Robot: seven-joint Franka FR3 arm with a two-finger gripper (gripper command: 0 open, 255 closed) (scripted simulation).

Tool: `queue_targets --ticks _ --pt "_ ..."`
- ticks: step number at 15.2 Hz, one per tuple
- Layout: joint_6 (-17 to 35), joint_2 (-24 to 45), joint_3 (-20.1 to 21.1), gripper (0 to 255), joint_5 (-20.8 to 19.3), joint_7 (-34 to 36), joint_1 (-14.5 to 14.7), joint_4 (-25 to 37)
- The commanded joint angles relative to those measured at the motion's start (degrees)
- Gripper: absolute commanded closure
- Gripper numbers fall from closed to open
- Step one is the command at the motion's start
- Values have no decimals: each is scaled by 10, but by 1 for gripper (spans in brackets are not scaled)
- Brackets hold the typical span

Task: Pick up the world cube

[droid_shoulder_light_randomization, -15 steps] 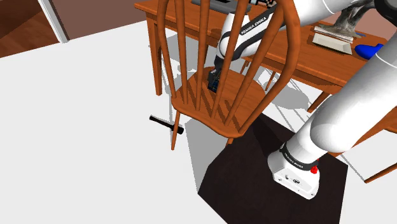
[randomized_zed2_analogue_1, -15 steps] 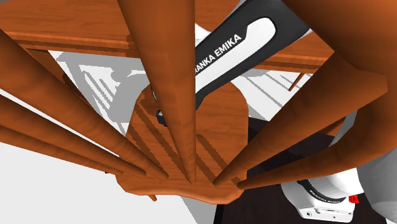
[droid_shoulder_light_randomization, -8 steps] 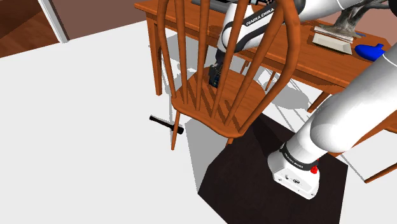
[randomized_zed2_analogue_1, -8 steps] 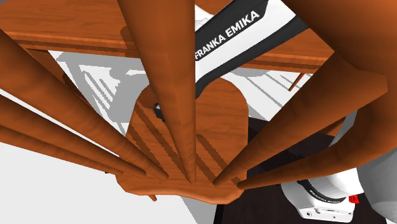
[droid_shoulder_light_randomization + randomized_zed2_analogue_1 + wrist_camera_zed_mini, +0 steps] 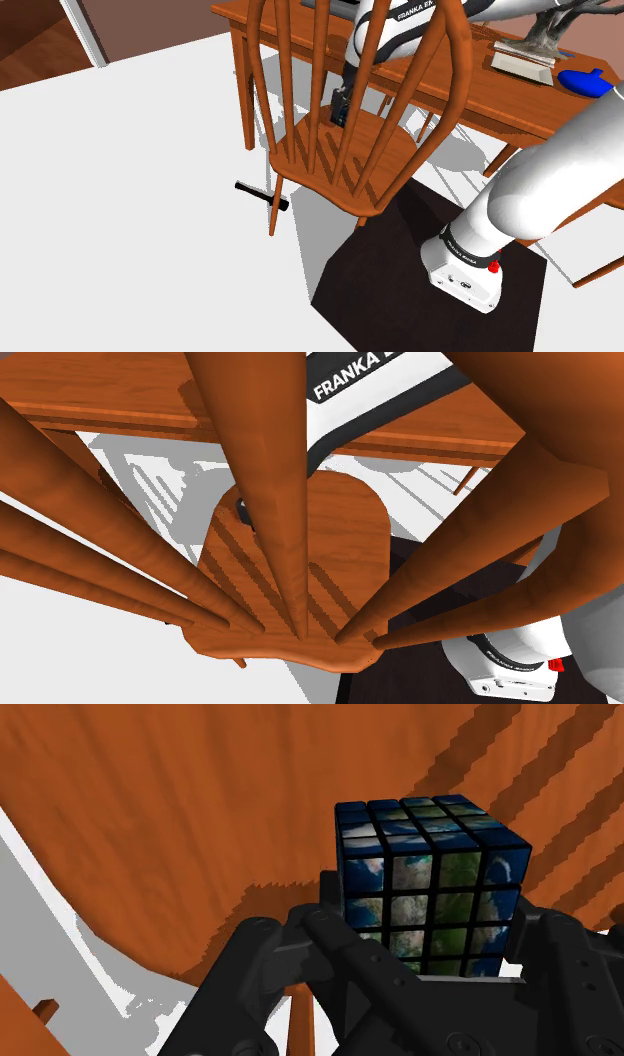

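Note:
The world cube (image 5: 430,884) is a puzzle cube printed with blue sea, green land and white cloud. My gripper (image 5: 430,942) is shut on it, one black finger pressing each side, and the cube hangs above the brown wooden chair seat (image 5: 200,814). In the shoulder view the gripper (image 5: 341,105) hovers a little over the seat (image 5: 350,165), behind the chair's back spindles (image 5: 322,80). In the second exterior view a thick spindle (image 5: 270,482) hides most of the hand, which peeks out beside it (image 5: 243,509).
A wooden table (image 5: 500,95) stands just behind the chair, bearing a grey figure on a base (image 5: 530,55) and a blue object (image 5: 585,80). A small black tool (image 5: 262,195) lies on the white floor. My dark stand (image 5: 400,260) is beside the chair.
The arm has risen, carrying the gripper and the cube up off the chair seat. The chair and everything else stayed put.

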Motion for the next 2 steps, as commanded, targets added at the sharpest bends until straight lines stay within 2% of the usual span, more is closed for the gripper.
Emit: queue_targets --ticks 1,2 --pt "-10 -7 1 255 -1 2 0 4" --pt "-10 -7 1 255 -1 2 0 4"
